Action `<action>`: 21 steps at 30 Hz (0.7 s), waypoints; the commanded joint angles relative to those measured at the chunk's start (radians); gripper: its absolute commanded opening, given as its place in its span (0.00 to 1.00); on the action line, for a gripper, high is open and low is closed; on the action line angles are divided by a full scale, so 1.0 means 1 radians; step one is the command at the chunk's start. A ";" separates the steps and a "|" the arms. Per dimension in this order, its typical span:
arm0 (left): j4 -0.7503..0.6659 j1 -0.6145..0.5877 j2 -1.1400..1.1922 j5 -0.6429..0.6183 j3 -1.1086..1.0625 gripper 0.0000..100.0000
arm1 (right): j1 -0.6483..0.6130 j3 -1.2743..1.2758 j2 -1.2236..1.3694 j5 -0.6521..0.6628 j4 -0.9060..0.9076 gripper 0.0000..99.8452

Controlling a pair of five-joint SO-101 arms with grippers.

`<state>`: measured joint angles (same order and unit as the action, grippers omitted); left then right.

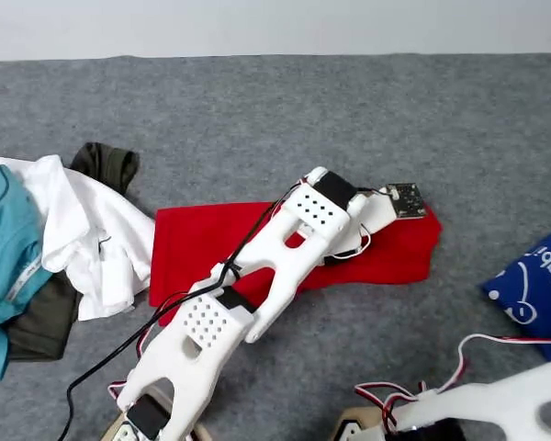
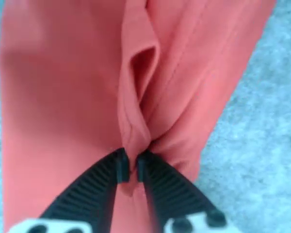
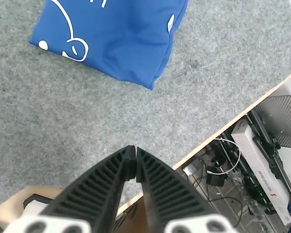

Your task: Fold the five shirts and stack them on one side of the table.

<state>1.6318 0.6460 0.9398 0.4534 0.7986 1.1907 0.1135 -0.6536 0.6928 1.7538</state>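
A red shirt (image 1: 202,248) lies folded in a long band across the middle of the grey table. My left arm stretches over it, and my left gripper (image 2: 131,162) is shut on a pinched ridge of the red shirt (image 2: 63,97). A folded blue shirt (image 1: 537,285) with white print sits at the table's right edge; the right wrist view has this blue shirt (image 3: 116,34) ahead of my right gripper (image 3: 135,156), which is shut on nothing near the table's front edge. At the left lies a heap with a white shirt (image 1: 83,225), a teal shirt (image 1: 5,257) and a dark olive shirt (image 1: 106,163).
Grey felt (image 1: 257,119) covers the table. The table's front edge (image 3: 242,114) runs close to my right gripper, with cables and gear below it. The right arm's white link (image 1: 477,404) lies along the front right.
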 commanded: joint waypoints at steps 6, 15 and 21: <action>0.025 -0.034 -0.005 -0.057 0.133 0.07 | 0.004 -0.003 -0.021 0.006 0.039 0.01; 0.118 -0.084 0.002 -0.058 0.311 0.09 | 0.001 -0.003 -0.021 0.008 0.039 0.01; 0.120 -0.144 -0.005 -0.058 0.309 0.09 | -0.116 -0.005 -0.021 0.002 0.039 0.01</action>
<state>1.7254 0.5340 0.9505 0.4028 1.0717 1.1462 0.1135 -0.6536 0.6928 1.7538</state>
